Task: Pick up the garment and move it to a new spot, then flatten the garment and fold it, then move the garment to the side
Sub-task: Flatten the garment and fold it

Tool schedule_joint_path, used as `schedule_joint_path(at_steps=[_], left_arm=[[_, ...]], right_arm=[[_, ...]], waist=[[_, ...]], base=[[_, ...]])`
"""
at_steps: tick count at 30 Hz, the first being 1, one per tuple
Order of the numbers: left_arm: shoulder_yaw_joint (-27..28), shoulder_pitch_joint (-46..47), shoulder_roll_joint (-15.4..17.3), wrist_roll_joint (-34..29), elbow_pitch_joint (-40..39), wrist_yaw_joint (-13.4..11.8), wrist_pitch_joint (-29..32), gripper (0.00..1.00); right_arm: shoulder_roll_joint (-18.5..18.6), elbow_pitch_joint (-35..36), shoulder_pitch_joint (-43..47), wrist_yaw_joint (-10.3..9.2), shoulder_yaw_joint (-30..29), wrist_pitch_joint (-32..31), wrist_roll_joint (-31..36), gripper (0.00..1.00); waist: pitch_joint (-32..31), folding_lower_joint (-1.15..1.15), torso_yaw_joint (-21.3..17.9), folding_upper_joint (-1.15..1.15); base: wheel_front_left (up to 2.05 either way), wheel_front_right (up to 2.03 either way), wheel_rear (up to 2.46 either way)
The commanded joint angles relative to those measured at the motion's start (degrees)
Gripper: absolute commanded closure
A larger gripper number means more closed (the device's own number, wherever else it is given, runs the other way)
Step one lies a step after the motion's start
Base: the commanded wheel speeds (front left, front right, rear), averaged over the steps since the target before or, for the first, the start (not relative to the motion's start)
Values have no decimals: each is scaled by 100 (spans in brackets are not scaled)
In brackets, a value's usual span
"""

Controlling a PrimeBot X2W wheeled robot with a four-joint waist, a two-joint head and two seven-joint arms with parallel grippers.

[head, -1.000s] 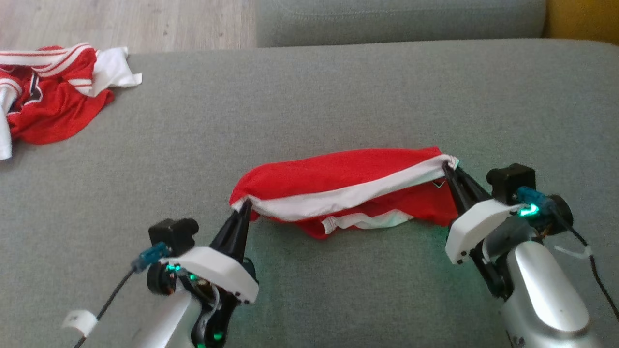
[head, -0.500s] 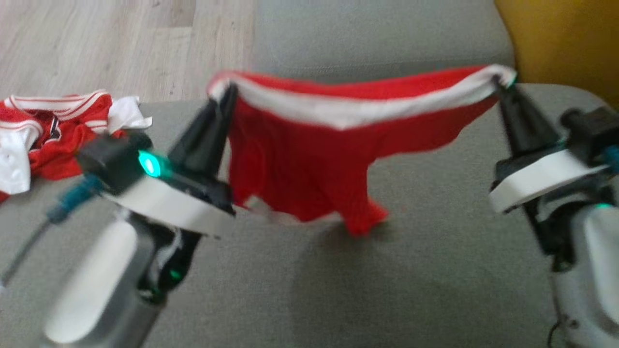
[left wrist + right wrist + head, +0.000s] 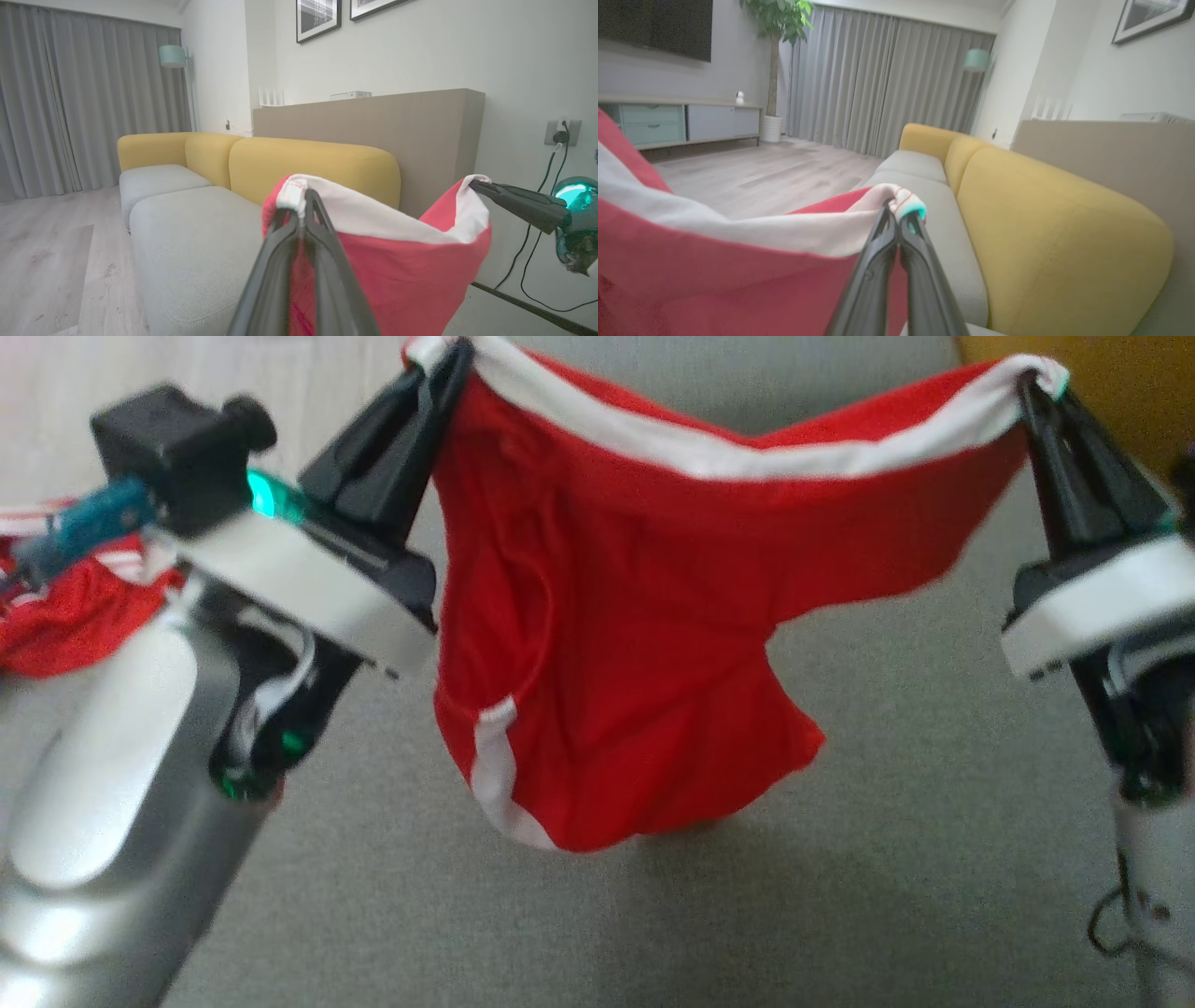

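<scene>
Lifted clear of the grey seat cushion (image 3: 887, 859), your garment (image 3: 635, 616) now hangs between both arms. A second ago it lay bunched on that cushion with only its white waistband pinched. The head camera has tipped too, so don't read the whole shift as motion of the things.

At far left, the other red-and-white clothing (image 3: 56, 625) lies on the seat, well apart from the work. Your left gripper (image 3: 441, 362) is clamped on the left end of the white waistband, fingers together on the cloth. The red body droops in the middle; whether its lowest fold is just above the cushion or brushing it, you cannot tell. Your right gripper (image 3: 1034, 390) is pinched tight on the right end.

By my judgement the pick-up is done and the carry to a new spot is under way. Keep the band taut so the garment can lay down flat.
</scene>
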State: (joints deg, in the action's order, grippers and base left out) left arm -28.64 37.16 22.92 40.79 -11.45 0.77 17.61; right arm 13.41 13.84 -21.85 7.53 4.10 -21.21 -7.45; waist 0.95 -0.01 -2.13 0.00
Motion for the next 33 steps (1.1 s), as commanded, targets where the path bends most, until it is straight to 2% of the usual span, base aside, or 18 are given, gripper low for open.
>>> schedule_joint_path(at_steps=[1,6,10,13,16,22,27,32,33], left_arm=[[231,592,184,-41,2,91,19,100],[205,1558,126,-207,775,405,-140,100],[188,2475,61,-440,1370,578,-696,100],[50,3033,106,-606,1751,642,-1145,100],[-68,3281,107,-574,2071,661,-1491,100],[-503,2769,57,-327,2387,669,-1872,100],[-783,1409,68,-148,2332,645,-2546,100],[-905,207,102,-78,1972,421,-2950,100],[-905,207,102,-78,1972,421,-2950,100]], right_arm=[[16,-14,-467,-4,119,-37,-81,100],[-41,-923,-1653,-4,212,167,12,100],[-252,-1468,-2723,-4,177,639,229,100],[-388,-1733,-3277,-4,178,948,311,100],[-549,-1876,-3452,-4,141,1183,358,100],[-551,-2182,-2720,-4,485,1280,324,100],[-665,-2463,-1497,-4,569,1610,345,100],[-781,-2228,-522,-4,462,1808,315,100],[-781,-2228,-522,-4,462,1808,315,100]], waist=[[435,1,-122,0],[1098,1,-317,0],[1354,1,-454,0],[1489,1,-530,0],[1618,1,-570,0],[1878,1,-518,0],[1846,1,-535,0],[1624,1,-504,0],[1624,1,-504,0]], base=[[0,0,0],[0,0,0],[0,0,0],[0,0,0],[0,0,0],[0,0,0],[0,0,0],[0,0,0],[0,0,0]])
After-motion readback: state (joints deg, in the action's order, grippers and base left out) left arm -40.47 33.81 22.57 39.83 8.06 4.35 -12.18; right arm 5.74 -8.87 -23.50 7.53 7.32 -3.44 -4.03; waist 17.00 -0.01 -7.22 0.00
